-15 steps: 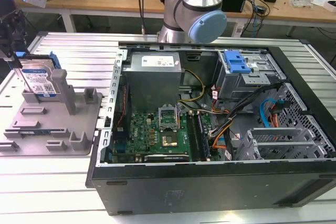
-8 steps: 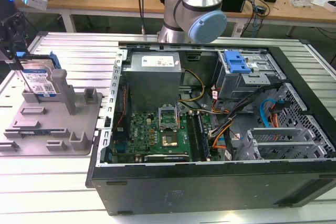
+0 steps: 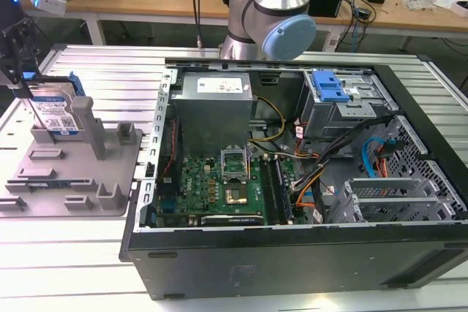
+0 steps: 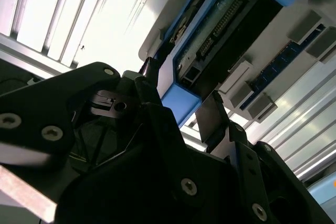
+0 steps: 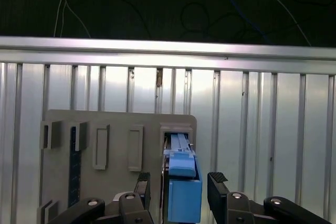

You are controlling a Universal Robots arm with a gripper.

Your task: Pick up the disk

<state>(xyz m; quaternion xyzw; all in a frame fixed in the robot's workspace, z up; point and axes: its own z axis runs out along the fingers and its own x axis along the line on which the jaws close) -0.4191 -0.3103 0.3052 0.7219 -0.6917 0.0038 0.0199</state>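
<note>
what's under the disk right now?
The grey holder: the disk stands on edge in it. The holder's uprights hide the disk's bottom edge. The open gripper straddles its blue end.

The ribbed metal surface (image 3: 66, 253) carried an open black computer case (image 3: 292, 264). Just beside the case, on the exterior view's left, a grey plastic fixture (image 3: 73, 180) lay flat on its slats.

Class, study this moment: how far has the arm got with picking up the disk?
Done: the claw straddles the disk, a finger on each side of its blue bracket. In hand: nothing clamped yet, it seems; gaps show beside the fingers in the first wrist view. Left: the grip and lift, as the disk stands upright in the grey holder fixture in the exterior view.
</note>
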